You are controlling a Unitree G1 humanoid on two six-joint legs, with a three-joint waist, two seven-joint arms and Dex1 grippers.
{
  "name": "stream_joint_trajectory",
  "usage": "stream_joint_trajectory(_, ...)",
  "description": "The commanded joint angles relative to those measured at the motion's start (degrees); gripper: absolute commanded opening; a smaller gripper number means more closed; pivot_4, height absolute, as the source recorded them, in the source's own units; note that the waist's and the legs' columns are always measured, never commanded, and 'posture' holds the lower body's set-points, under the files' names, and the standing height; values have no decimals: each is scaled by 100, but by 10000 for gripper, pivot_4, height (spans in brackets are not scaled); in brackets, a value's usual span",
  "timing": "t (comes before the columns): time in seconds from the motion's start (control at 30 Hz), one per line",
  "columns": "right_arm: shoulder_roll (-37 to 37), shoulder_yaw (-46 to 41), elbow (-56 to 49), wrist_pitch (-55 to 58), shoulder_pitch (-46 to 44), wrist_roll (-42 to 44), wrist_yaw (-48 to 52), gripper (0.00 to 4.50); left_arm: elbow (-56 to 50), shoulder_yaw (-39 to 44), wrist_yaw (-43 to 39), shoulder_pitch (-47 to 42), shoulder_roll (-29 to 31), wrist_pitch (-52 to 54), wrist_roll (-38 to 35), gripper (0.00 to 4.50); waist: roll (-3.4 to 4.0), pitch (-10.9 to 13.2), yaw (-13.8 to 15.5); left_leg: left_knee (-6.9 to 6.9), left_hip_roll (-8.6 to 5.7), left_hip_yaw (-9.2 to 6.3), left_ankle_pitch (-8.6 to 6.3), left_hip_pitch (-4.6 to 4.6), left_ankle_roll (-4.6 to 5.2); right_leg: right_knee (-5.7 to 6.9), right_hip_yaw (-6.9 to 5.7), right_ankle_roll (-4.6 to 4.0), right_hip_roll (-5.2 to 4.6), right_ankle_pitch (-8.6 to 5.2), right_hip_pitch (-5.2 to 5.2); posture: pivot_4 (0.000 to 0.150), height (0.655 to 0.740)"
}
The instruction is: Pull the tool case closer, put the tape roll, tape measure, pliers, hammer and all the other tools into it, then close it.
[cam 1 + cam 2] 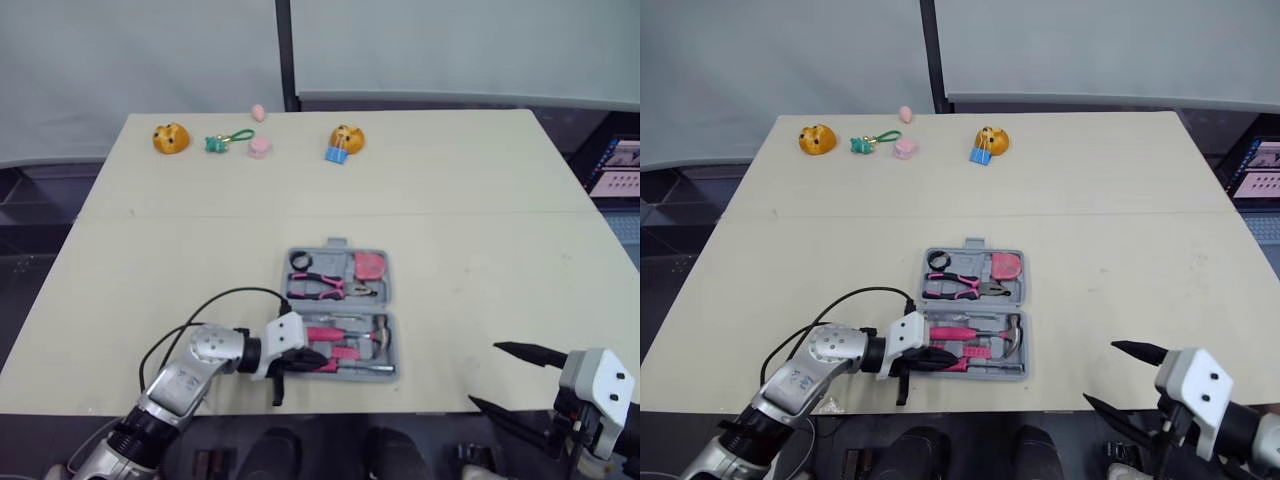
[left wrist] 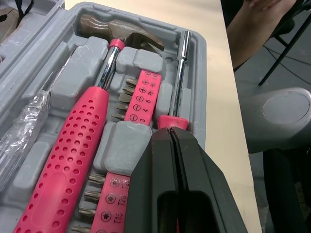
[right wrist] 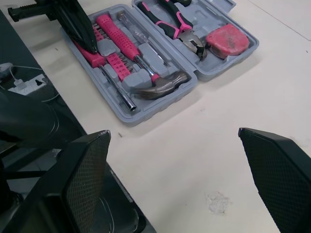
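Over the tool case's [image 3: 165, 103] near half, the left tool [image 2: 171, 132], pinched shut, presses on the driver's [image 2: 181, 73] pink handle. Right tool [image 1: 485, 373] gapes wide, well right of the case. Rigid plastic, probably hefty loaded: close it by the lid's rim.

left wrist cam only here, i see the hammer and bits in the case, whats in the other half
Observer: The far half of the tool case holds the pliers, the tape measure and the black tape roll.
Operator: any tools loose on the table
Observer: None that I can see. Only small toys sit along the far edge of the table.
Operator: wheres the right hand
Observer: The right hand hangs open at the table's near right edge, well apart from the case.
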Motion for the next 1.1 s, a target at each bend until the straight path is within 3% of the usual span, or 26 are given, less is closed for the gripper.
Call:
stream_joint_trajectory(0.03, 42, -146, -174, 17, 54, 87, -32, 45000, 177, -226, -6, 196, 122, 85, 271, 607, 2, -8, -1, -1, 0, 0, 0, 0, 0, 0, 0, 0, 0, 0, 0, 1500, 7121)
stream_joint_trajectory(0.87, -20, -205, -190, 160, -99, 135, -61, 45000, 791, -442, 132, 299, 130, -159, 575, 607, 58, -115, -2, -12, 17, 1, -1, 11, 2, -33, 0, -1, 0, 0, 11, 1500, 7121)
stream_joint_trajectory(0.97, -30, -164, -180, 179, -149, 120, -65, 45000, 653, -187, 156, 288, 43, 121, 242, 607, 58, -115, -2, -12, 17, 1, -2, 11, 2, -37, 0, -1, 0, -1, 12, 1500, 7121)
stream_joint_trajectory(1.1, -95, -76, -125, 220, -323, 126, -69, 45000, -77, 681, -54, 106, 84, 956, -845, 607, 54, -110, -15, -12, 21, 0, -1, 9, 2, -30, 0, -1, 1, -1, 10, 1500, 7121)
